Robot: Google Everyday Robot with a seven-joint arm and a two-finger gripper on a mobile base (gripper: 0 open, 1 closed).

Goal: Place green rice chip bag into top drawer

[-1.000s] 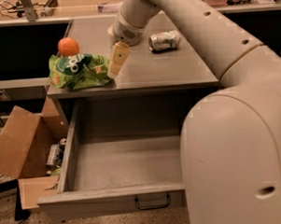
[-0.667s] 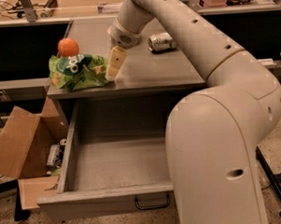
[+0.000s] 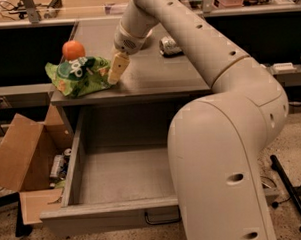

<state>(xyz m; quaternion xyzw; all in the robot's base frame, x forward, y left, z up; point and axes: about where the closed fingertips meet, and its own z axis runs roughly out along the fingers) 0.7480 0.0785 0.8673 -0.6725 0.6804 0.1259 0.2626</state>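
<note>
The green rice chip bag (image 3: 77, 75) lies crinkled at the front left of the grey counter (image 3: 153, 77). My gripper (image 3: 115, 71) reaches down from the arm and sits at the bag's right edge, its pale fingers touching or almost touching the foil. The top drawer (image 3: 117, 171) is pulled out wide below the counter, its plain grey inside bare, with a dark bail handle (image 3: 162, 219) on its front.
An orange round fruit (image 3: 73, 49) sits just behind the bag. A crushed silver can (image 3: 170, 46) lies on the counter to the right of the arm. An open brown cardboard box (image 3: 29, 162) stands on the floor left of the drawer. My own large arm body (image 3: 217, 154) covers the drawer's right side.
My gripper has moved left and down toward the bag's right edge. The bag has shifted slightly left; the fruit and can have not moved.
</note>
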